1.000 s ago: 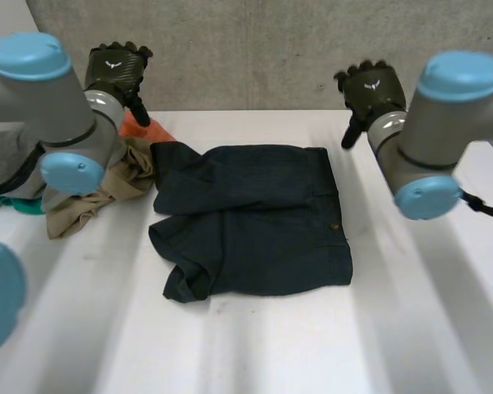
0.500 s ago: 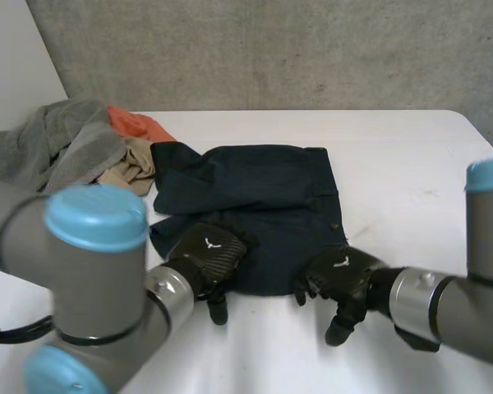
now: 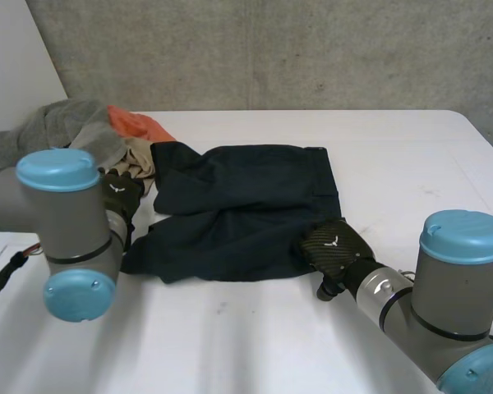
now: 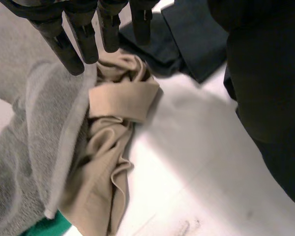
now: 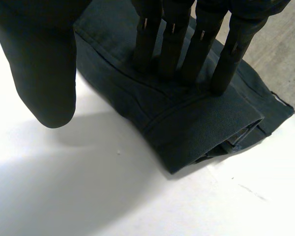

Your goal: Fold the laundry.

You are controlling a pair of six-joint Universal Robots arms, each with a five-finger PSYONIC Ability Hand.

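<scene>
At table middle, navy shorts (image 3: 238, 213) lie long axis left-to-right, between hands. Right hand (image 3: 333, 249): fingers straight, pressing near right corner, thumb off cloth, nothing gripped. Left hand (image 3: 119, 197) at shorts' left end, fingers straight over beige cloth (image 4: 118, 98), holding nothing.

I'm seeing the left arm (image 3: 70, 222) and right arm (image 3: 456, 304) showing grey cylindrical joints with rounded light-blue caps (image 3: 57, 168). The left hand (image 3: 119, 197) and right hand (image 3: 333, 246) are wearing black shells, each carrying a small white mark; the right one is showing a carbon weave.
</scene>
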